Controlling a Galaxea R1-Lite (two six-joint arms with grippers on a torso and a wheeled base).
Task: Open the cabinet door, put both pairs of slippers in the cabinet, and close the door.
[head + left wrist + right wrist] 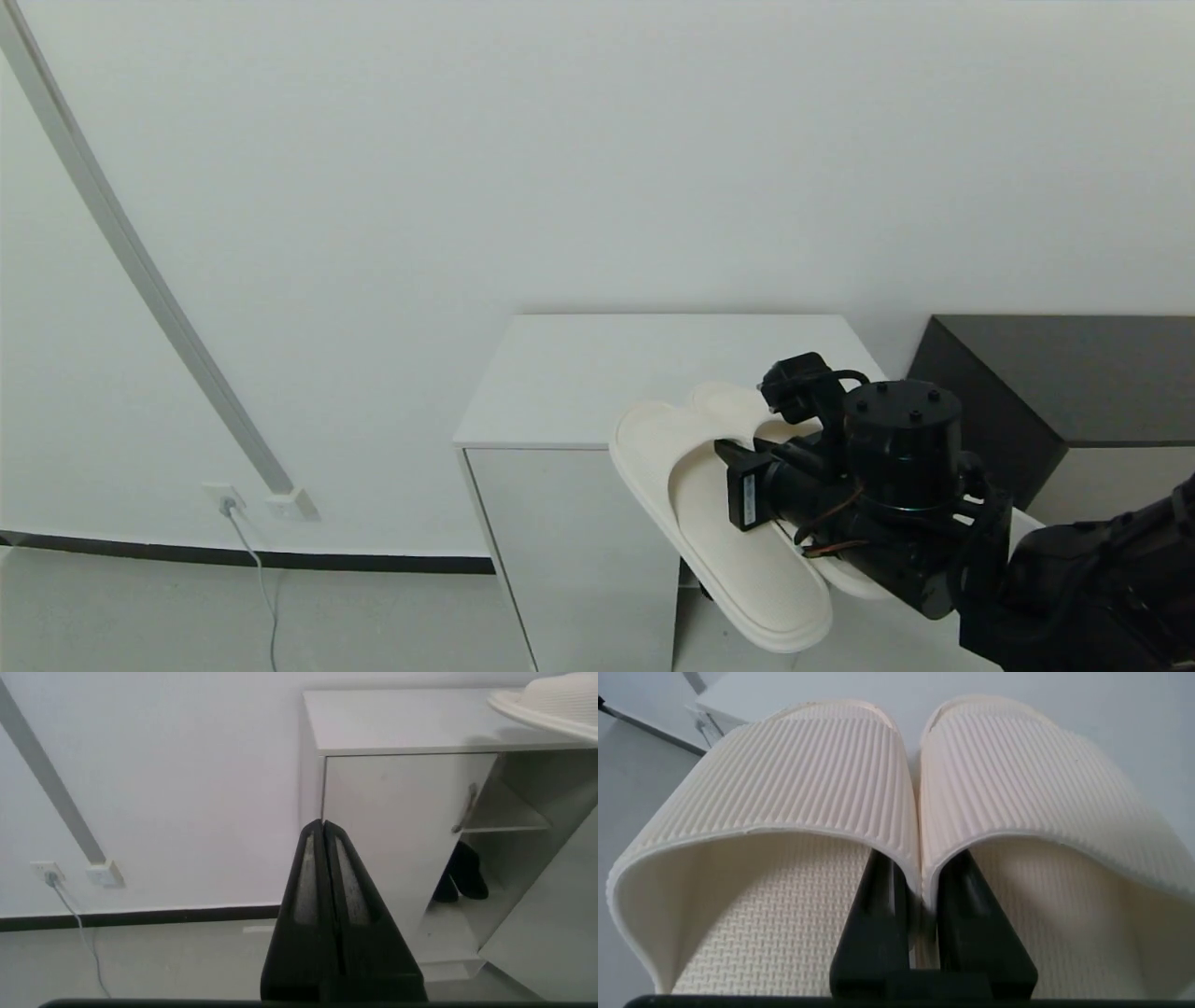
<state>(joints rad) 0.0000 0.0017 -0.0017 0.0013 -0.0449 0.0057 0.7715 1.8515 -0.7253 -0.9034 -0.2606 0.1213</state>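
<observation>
Cream ribbed slippers (pixel 719 523), one pair, are clamped side by side in the right gripper (pixel 920 887). Its fingers (pixel 878 910) sit inside the two straps and pinch the adjoining inner walls together. The pair is held in the air near the top front edge of the white cabinet (pixel 653 373). Left gripper (pixel 324 833): jaws fully closed, empty, facing the cabinet front. One cabinet door (pixel 561 924) stands open. A dark object (pixel 462 875), possibly footwear, rests on the lower level inside.
</observation>
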